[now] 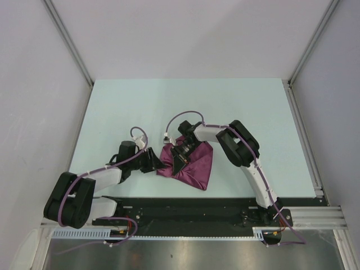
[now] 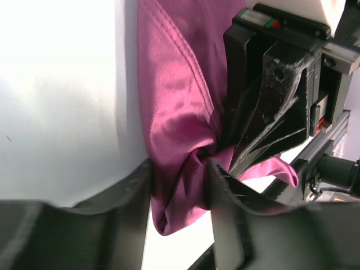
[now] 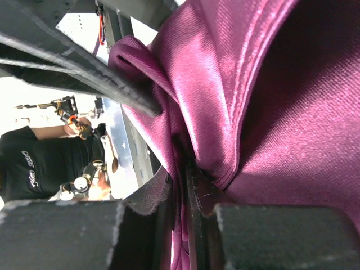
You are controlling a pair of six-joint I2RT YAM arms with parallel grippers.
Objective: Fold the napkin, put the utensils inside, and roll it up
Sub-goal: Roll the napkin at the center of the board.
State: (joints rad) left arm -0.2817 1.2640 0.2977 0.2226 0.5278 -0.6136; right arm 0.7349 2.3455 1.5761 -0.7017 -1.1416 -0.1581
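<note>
The plum napkin (image 1: 194, 164) lies bunched in a rough triangle at the table's middle front. My left gripper (image 1: 159, 164) reaches in from the left. In the left wrist view its fingers (image 2: 225, 191) press a gathered corner of the napkin (image 2: 174, 112) from both sides, at the left gripper (image 2: 180, 169). My right gripper (image 1: 179, 159) comes down onto the cloth's left part. In the right wrist view the right gripper (image 3: 183, 174) is shut on a thin fold of the napkin (image 3: 270, 84). The utensils are hidden or out of view.
The pale table (image 1: 140, 107) is bounded by white walls and metal rails. The two grippers sit almost against each other; the right one's black body (image 2: 275, 84) fills the left wrist view's upper right. A person stands beyond the table's edge (image 3: 34, 163).
</note>
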